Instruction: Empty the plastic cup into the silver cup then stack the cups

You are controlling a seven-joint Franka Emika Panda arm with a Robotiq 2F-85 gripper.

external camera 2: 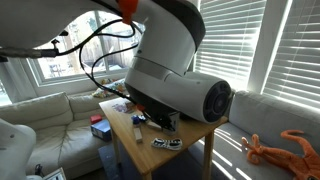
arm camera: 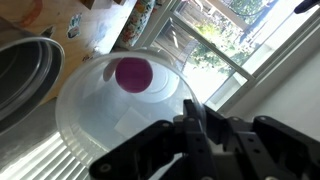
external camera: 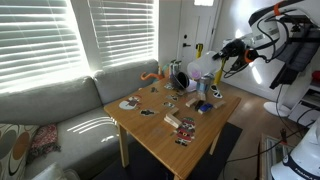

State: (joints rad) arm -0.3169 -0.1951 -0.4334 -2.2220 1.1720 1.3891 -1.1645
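Observation:
In the wrist view I look down into the translucent whitish plastic cup. A magenta ball lies inside it. My gripper is shut on the cup's rim, with the wall pinched between the two black fingers. The silver cup stands close beside it at the left edge, partly cut off. In an exterior view the gripper is over the far end of the table, the plastic cup shows whitish below it, and the silver cup is beside it.
The wooden table carries several small scattered items, and an orange toy lies on the sofa. A yellow post stands behind the cups. A grey sofa flanks the table. The robot's arm blocks most of an exterior view.

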